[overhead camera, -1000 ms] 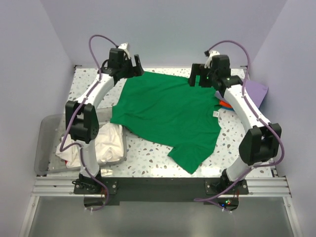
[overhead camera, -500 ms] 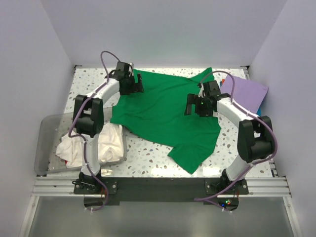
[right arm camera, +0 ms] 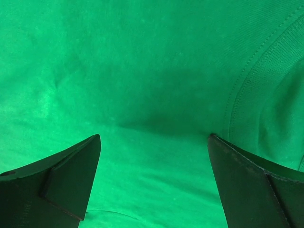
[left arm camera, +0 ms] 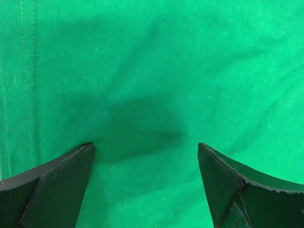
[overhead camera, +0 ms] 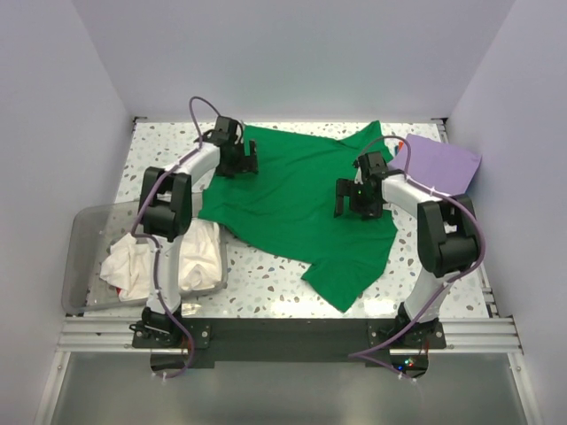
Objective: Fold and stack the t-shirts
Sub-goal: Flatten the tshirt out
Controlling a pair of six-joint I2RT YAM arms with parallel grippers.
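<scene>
As we hovered over the green t-shirt (overhead camera: 283, 204) mid-frame, left jaws and right jaws stood released, grasping nothing.

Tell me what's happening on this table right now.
Two robot arms are working on a green t-shirt spread unfolded across the table. The left arm and right arm are each poised close over it, jaws wide open, gripping nothing. A lavender t-shirt lies at the far right, and white t-shirts sit crumpled in a clear bin at the near left.
</scene>
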